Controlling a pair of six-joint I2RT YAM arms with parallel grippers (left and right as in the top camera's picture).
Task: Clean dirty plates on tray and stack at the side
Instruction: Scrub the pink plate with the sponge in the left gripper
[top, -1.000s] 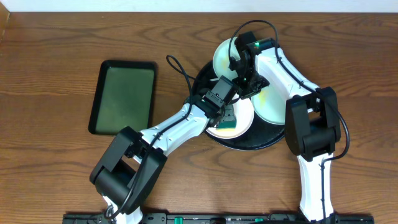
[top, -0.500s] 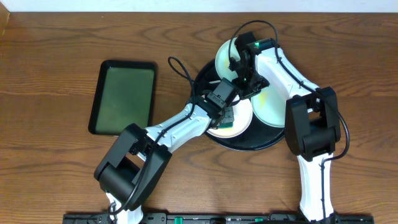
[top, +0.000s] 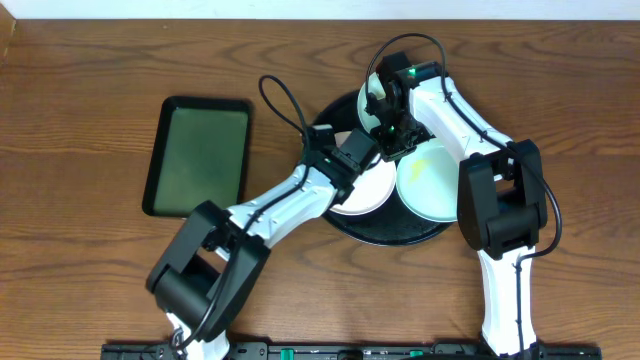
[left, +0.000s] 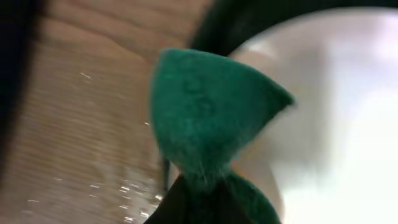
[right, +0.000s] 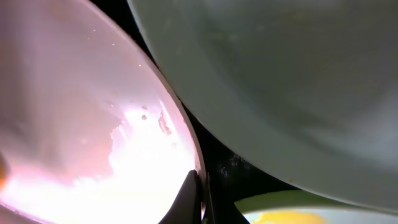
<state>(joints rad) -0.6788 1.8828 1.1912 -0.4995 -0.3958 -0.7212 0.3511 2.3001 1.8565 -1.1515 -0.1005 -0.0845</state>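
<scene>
The round black tray (top: 400, 228) holds three plates. A white plate (top: 362, 190) lies at its front left, a plate with a yellow smear (top: 432, 178) at its right, and a pale plate (top: 368, 100) at the back, half hidden by the right arm. My left gripper (top: 360, 152) hangs over the white plate's far rim, shut on a green sponge (left: 211, 118). In the left wrist view the sponge folds up from the left gripper (left: 208, 190), beside the white plate (left: 348, 118). My right gripper (right: 202, 193) is shut on the rim of the white plate (right: 93, 124). The smeared plate (right: 292, 214) lies just beside it.
A rectangular black tray with a green inside (top: 198, 156) lies on the wooden table to the left. A black cable loop (top: 280, 100) rises from the left arm behind the round tray. Both arms cross over the round tray's middle.
The left gripper closed on the green sponge and drew it off the white plate's middle toward the far-left rim. The right gripper kept its pinch on that plate's rim.
</scene>
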